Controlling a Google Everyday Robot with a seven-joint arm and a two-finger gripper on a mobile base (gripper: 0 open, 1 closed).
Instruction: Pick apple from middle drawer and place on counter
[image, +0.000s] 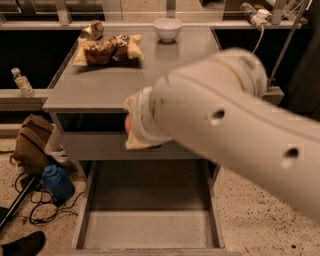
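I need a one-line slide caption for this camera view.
The tool holds the apple at the front edge of the counter, above the open middle drawer.

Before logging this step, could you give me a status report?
Gripper at front edge of counter, shut on apple. Apple above open middle drawer, not yet on counter. Bowl, snack bag at far end.

Counter (165, 75): white bowl (167, 28), snack bags (107, 49)

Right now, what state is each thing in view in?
end effector: shut on the apple, up at the counter's front edge.
apple: gripped, out of the drawer, mostly hidden.
middle drawer: open, nothing visible inside.
counter: apple not on it yet.
white bowl: upright at the counter's back.
chip bag: lying flat.
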